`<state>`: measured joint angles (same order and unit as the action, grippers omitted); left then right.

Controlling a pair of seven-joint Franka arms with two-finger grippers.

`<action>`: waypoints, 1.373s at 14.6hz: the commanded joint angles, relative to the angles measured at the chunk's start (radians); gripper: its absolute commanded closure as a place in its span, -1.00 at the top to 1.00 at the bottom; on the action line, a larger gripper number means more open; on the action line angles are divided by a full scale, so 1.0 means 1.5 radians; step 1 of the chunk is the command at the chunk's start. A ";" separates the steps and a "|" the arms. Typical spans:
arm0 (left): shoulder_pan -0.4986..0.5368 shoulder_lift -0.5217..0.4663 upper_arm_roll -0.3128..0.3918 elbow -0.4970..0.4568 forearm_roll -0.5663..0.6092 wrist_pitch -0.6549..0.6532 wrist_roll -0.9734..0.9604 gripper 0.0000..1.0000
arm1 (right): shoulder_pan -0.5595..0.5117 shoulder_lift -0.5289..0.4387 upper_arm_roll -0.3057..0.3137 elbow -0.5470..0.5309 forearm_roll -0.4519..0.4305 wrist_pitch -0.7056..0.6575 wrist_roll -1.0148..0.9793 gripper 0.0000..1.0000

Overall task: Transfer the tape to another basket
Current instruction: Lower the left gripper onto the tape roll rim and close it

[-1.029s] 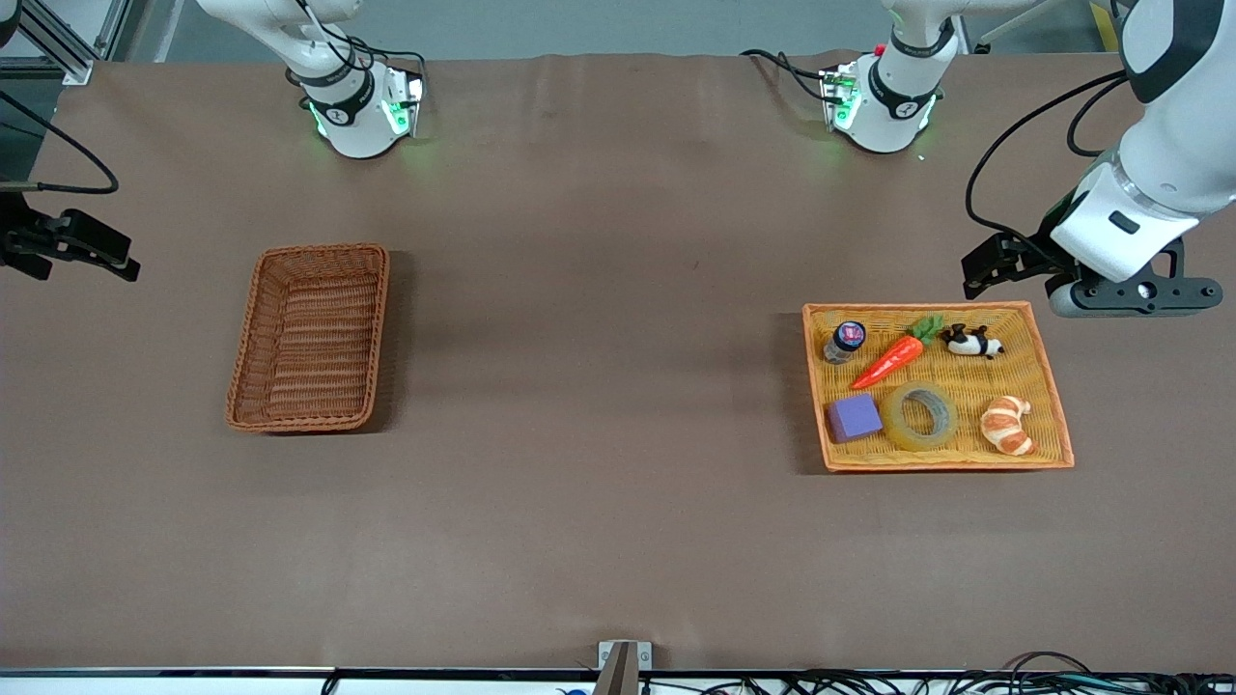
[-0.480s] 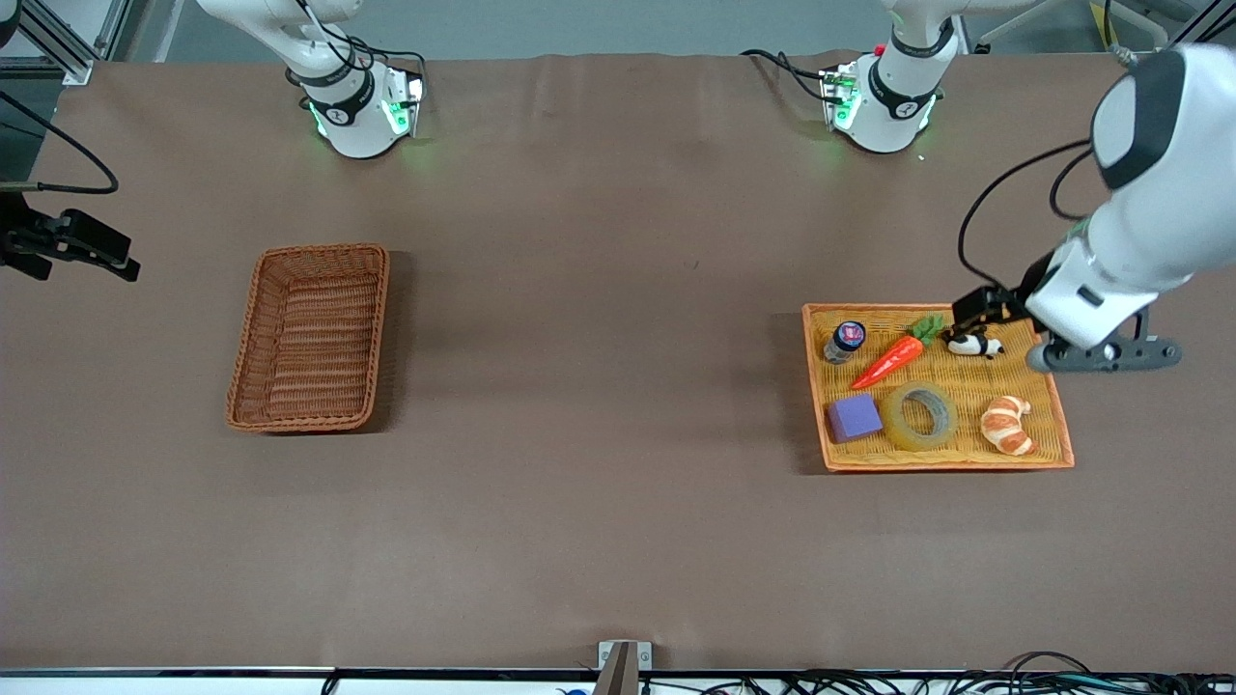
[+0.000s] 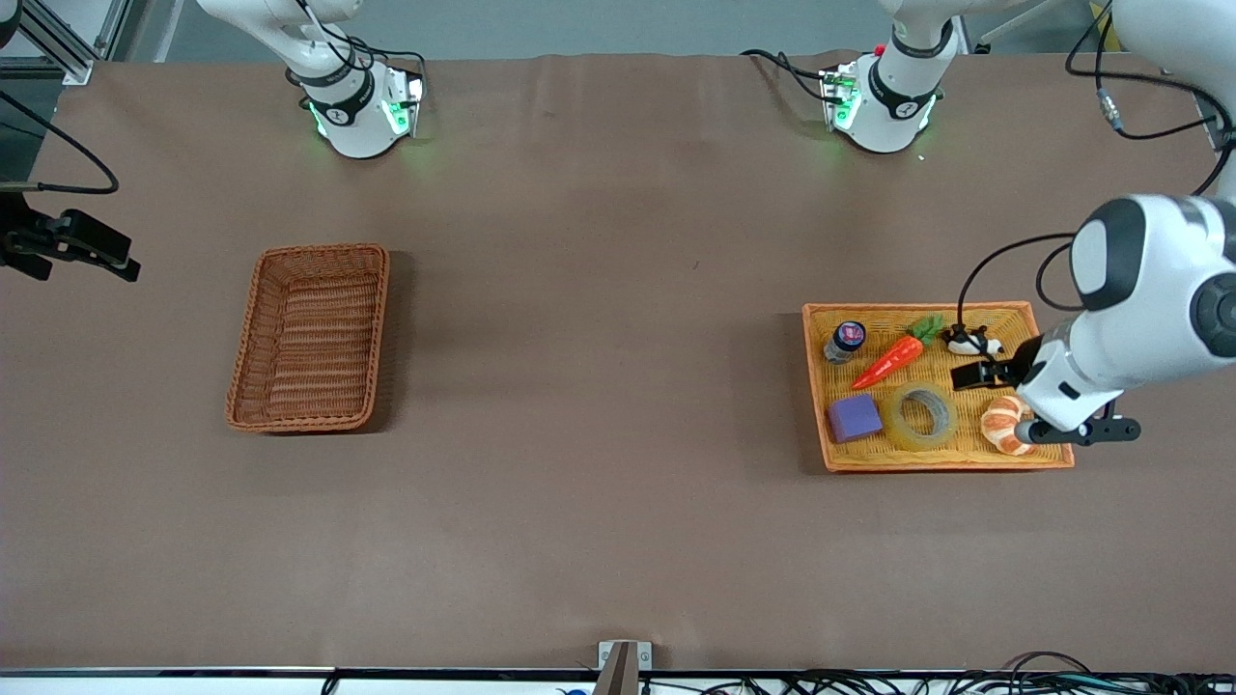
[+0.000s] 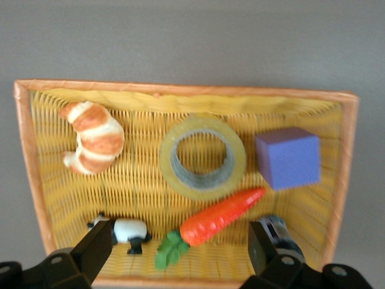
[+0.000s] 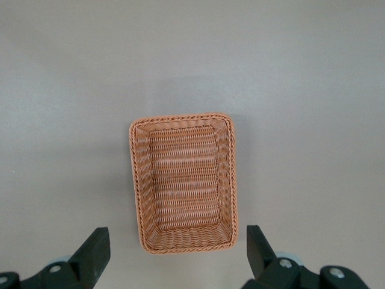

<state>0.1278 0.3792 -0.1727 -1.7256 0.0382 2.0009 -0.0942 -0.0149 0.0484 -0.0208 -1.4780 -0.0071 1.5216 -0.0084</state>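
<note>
I see the translucent yellowish tape roll lying flat in the shallow orange woven tray, between purple cube and croissant. My left gripper hangs over that tray, fingers apart. Right gripper waits above the tabletop, fingers apart, looking down on the dark reddish-brown wicker basket.

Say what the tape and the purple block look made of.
Tape: glossy translucent yellowish plastic film wound on a grey core, probably cardboard. Purple block: matte, soft-edged and evenly coloured, so likely foam, though painted wood is possible.
</note>
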 commanded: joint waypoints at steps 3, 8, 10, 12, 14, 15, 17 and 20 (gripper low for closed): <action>0.017 0.066 -0.005 -0.037 0.010 0.096 0.006 1.00 | -0.012 -0.010 0.007 -0.012 0.014 0.005 -0.009 1.00; 0.017 0.126 -0.005 -0.040 0.056 0.163 -0.006 0.99 | -0.012 -0.010 0.008 -0.012 0.014 0.003 -0.009 1.00; 0.019 0.129 -0.005 -0.042 0.057 0.166 -0.005 0.97 | -0.014 -0.010 0.008 -0.012 0.014 0.005 -0.009 1.00; 0.017 0.145 -0.005 -0.041 0.057 0.166 -0.002 0.94 | -0.014 -0.010 0.008 -0.011 0.014 0.005 -0.009 1.00; 0.009 0.147 -0.005 -0.041 0.057 0.166 0.002 0.91 | -0.012 -0.010 0.008 -0.011 0.014 0.005 -0.009 1.00; 0.009 0.153 -0.005 -0.040 0.057 0.166 0.003 0.89 | -0.013 -0.010 0.008 -0.011 0.014 0.005 -0.009 1.00; 0.009 0.168 -0.005 -0.036 0.058 0.167 0.003 0.81 | -0.013 -0.010 0.008 -0.011 0.014 0.003 -0.009 1.00; 0.017 0.178 -0.006 -0.028 0.092 0.168 0.004 0.81 | -0.013 -0.010 0.008 -0.011 0.014 0.002 -0.009 1.00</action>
<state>0.1429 0.6337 -0.1781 -1.7828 0.1342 2.2459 -0.0919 -0.0149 0.0484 -0.0209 -1.4784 -0.0071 1.5216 -0.0087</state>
